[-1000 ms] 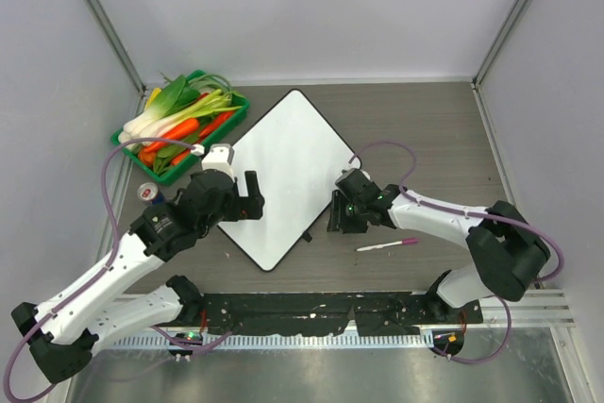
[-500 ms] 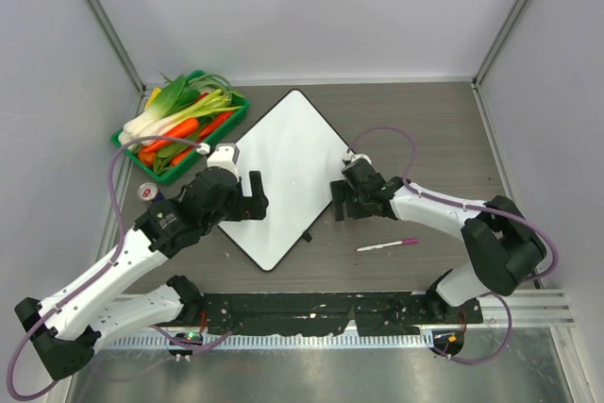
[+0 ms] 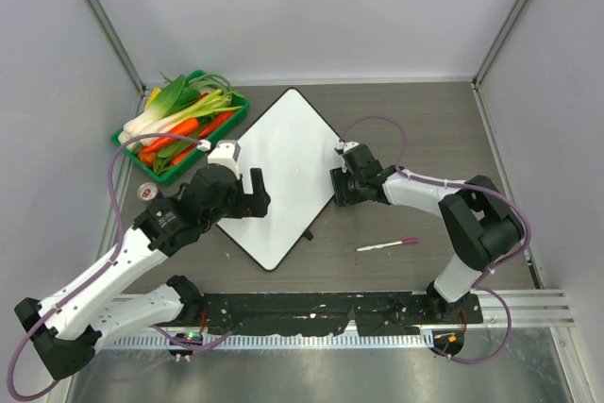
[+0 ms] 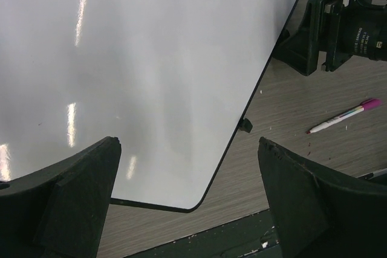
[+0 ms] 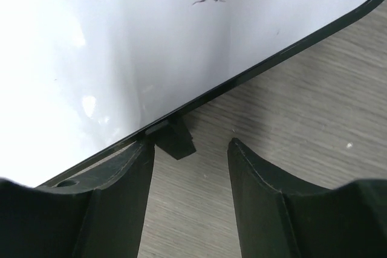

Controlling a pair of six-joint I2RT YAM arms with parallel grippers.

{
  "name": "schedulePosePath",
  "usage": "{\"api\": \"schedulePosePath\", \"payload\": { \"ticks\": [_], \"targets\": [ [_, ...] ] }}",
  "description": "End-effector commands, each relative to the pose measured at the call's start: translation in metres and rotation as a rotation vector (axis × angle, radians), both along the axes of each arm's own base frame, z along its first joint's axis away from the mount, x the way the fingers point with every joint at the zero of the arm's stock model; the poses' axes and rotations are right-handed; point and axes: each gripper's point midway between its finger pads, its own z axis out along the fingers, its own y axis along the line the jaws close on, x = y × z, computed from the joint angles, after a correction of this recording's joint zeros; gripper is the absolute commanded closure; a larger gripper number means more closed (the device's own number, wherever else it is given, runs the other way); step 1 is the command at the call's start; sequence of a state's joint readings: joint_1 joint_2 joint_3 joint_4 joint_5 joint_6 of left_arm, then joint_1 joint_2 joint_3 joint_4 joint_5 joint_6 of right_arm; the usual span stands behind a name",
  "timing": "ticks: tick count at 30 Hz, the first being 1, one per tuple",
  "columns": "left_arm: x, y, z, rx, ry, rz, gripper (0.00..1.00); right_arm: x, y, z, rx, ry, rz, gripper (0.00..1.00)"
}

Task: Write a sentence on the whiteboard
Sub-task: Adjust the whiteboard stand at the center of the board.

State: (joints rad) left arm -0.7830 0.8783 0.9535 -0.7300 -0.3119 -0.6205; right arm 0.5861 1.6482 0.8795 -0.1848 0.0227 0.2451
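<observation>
board [image 3: 283, 172]: we see it flat on the table [image 3: 425, 129], turned corner-on like a diamond, lying between the two grippers.
board face: from above it reads as plain glossy white. The left wrist view adds streaks of glare, and only the right wrist view shows us a short dark stroke [image 5: 208, 0] near one edge.
left gripper [image 3: 250, 197]: it hangs over the board's near-left edge. Its own camera shows both fingers [image 4: 78, 197] spread wide and released, with the board below them.
right gripper [image 3: 340, 188]: it sits at the board's right edge. Its fingers [image 5: 272, 203] stand apart and grip nothing, and a clip lies just ahead of the gap.
clip [image 5: 175, 138]: a small black tab jutting from the frame onto the table. We can make it out here from above.
marker [image 3: 387, 245]: white barrel and pink cap, lying on the table near the right arm, apart from the board. We see it from above and from the left wrist.
tray [image 3: 120, 137]: green, holding vegetables [image 3: 175, 115], beyond the left gripper. We see it from above only.
</observation>
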Motion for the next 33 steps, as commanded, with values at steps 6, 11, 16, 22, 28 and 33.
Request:
{"api": "schedulePosePath", "payload": {
  "ticks": [6, 11, 16, 22, 28, 33],
  "targets": [
    [0.011, -0.009, 0.042, -0.076, -0.093, -0.011, 0.00, 0.003, 0.022, -0.013, 0.052, 0.027, 0.093, 0.64],
    [0.011, -0.009, 0.043, -0.074, -0.094, -0.010, 0.00, -0.003, 0.019, -0.009, 0.063, 0.021, 0.091, 0.83],
    [0.010, -0.012, 0.035, -0.074, -0.070, -0.016, 0.00, -0.018, 0.015, -0.008, 0.077, 0.037, 0.093, 0.98],
    [0.009, -0.014, 0.032, -0.080, -0.062, -0.022, 0.00, -0.038, 0.014, -0.001, 0.125, 0.048, 0.095, 0.98],
    [0.008, -0.015, 0.028, -0.094, -0.053, -0.026, 0.00, -0.060, 0.028, 0.012, 0.242, 0.039, 0.113, 0.94],
    [0.005, -0.017, 0.027, -0.118, -0.047, -0.028, 0.00, -0.061, 0.047, 0.003, 0.255, 0.047, 0.092, 0.94]
  ]
}}
